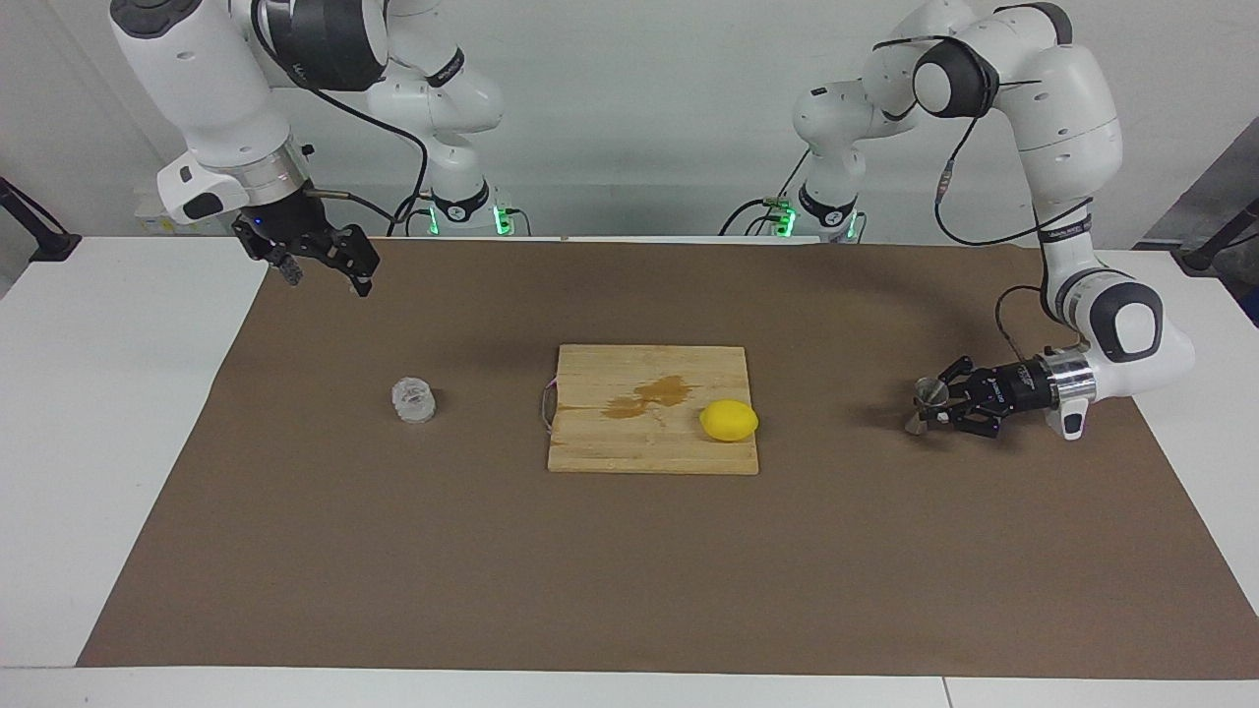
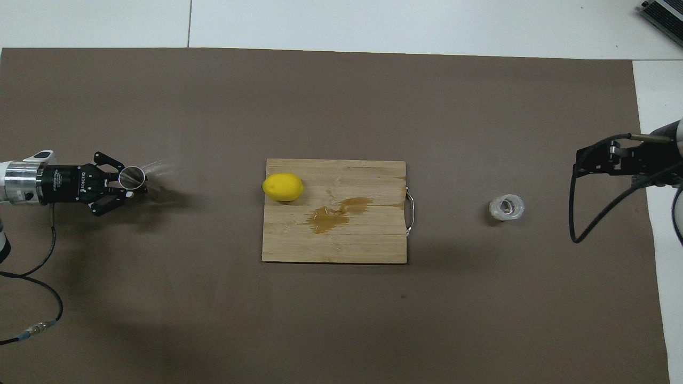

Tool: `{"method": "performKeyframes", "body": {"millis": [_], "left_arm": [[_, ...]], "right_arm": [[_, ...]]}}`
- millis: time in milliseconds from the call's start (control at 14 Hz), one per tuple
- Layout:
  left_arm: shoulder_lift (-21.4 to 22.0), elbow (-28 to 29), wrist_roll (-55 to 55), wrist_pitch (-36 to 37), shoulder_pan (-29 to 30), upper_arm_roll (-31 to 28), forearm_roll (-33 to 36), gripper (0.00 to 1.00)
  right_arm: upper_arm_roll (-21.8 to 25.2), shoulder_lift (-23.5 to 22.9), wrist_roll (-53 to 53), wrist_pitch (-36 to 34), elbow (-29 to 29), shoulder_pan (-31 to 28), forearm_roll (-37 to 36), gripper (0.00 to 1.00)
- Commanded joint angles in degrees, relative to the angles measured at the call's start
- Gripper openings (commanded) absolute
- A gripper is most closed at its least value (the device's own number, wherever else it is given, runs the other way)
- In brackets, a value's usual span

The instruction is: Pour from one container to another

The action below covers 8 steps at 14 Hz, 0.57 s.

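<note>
Tabletop (image 1: 629, 570): bare brown cover. Cutting board (image 2: 341, 234) at centre, out of the pouring path. Right gripper (image 1: 320, 265) parked aloft at eleven o'clock, wide open, waiting. Left gripper (image 1: 942, 403), at three o'clock, clamped on the jigger (image 1: 925, 401), seemingly for carrying. Glass cup (image 1: 413, 400) at nine o'clock, untouched.

Ribbed clear glass cup (image 1: 414, 400) upright on mat, steel jigger (image 1: 926, 404) at left arm's end

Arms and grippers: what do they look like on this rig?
Both arms have glossy white shells with dark grey joint caps and silver wrist rings. The left gripper and right gripper are black linkage types, the left marked in white lettering. Black cables trail along both arms; green lights glow at the bases.
</note>
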<state>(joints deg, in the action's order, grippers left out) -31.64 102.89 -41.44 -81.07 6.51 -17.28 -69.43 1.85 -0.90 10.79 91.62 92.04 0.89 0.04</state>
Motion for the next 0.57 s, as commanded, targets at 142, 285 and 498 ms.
{"method": "performKeyframes", "body": {"millis": [142, 285, 498], "left_arm": [[-0.2, 0.2, 0.7, 4.8, 0.4, 0.8, -6.2, 0.05], [-0.1, 0.1, 0.8, 4.8, 0.4, 2.5, -7.1, 0.06], [0.0, -0.5, 0.5, 4.3, 0.1, 5.8, -7.8, 0.08]], "right_arm": [[-0.3, 0.5, -0.9, 0.0, 0.2, -0.6, 0.7, 1.0], [-0.2, 0.5, -0.9, 0.0, 0.2, -0.6, 0.7, 1.0], [-0.3, 0.5, -0.9, 0.0, 0.2, -0.6, 0.7, 1.0]]}}
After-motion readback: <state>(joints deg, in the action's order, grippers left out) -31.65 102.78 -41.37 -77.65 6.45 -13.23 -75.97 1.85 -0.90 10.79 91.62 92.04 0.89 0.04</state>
